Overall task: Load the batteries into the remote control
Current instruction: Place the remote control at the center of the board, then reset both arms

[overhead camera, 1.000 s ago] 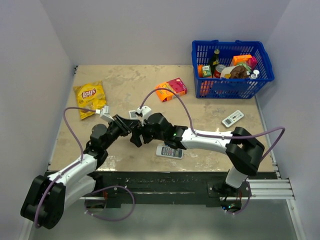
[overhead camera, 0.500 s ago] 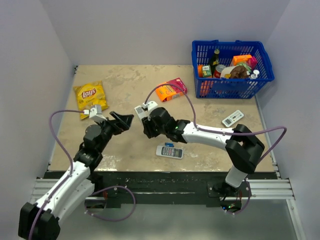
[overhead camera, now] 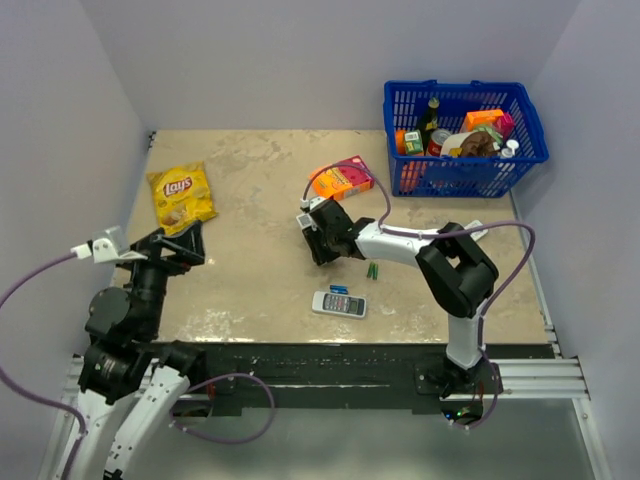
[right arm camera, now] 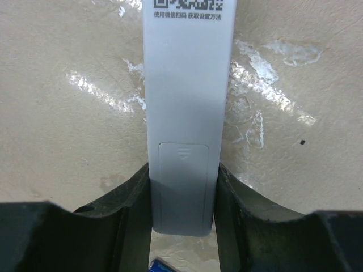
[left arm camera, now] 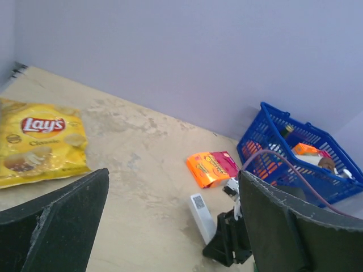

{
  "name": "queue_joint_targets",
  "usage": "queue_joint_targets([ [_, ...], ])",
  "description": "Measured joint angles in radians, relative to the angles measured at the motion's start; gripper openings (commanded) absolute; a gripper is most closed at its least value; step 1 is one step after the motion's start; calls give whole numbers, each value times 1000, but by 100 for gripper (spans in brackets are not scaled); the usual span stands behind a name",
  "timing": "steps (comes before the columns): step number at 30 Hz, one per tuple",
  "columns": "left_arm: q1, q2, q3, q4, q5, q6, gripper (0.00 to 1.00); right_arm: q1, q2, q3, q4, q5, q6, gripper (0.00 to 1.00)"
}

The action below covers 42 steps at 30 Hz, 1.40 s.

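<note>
Right gripper (right arm camera: 184, 195): closed on 2 long sides of remote control (right arm camera: 185, 85) at battery-cover end, cover side up. Left gripper (overhead camera: 176, 246): wide open, holds nothing, at left, well apart.

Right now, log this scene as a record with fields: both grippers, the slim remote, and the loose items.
left gripper: open, empty, on the left
right gripper: shut on remote control
remote control: back side up, battery cover in place
green pair: loose, near the right gripper
grey-white remote: near edge, small blue item just behind it
chip bag: far left
orange box: centre back
basket: back right corner, filled
</note>
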State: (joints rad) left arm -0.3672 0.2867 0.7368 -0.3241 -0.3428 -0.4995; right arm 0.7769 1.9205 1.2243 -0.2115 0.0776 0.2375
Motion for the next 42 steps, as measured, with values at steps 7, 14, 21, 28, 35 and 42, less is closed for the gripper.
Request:
queue_joint_targets([
  [7,0,-172,14,-129,-72,62,100,-2,-18,-15,-14,15,14,89],
  [14,0,-209,112,-225,-108,84,100,-17,-395,-203,-34,161,61,98],
  [21,0,-234,148,-281,-120,92,100,-37,-1041,-351,-48,441,103,98],
  [28,0,-243,150,-300,-119,92,100,-39,-1542,-412,-118,676,106,98],
  [35,0,-243,150,-300,-119,91,100,-39,-1741,-469,-218,766,99,98],
  [42,0,-242,146,-297,-117,91,100,-39,-1802,-505,-252,797,91,98],
])
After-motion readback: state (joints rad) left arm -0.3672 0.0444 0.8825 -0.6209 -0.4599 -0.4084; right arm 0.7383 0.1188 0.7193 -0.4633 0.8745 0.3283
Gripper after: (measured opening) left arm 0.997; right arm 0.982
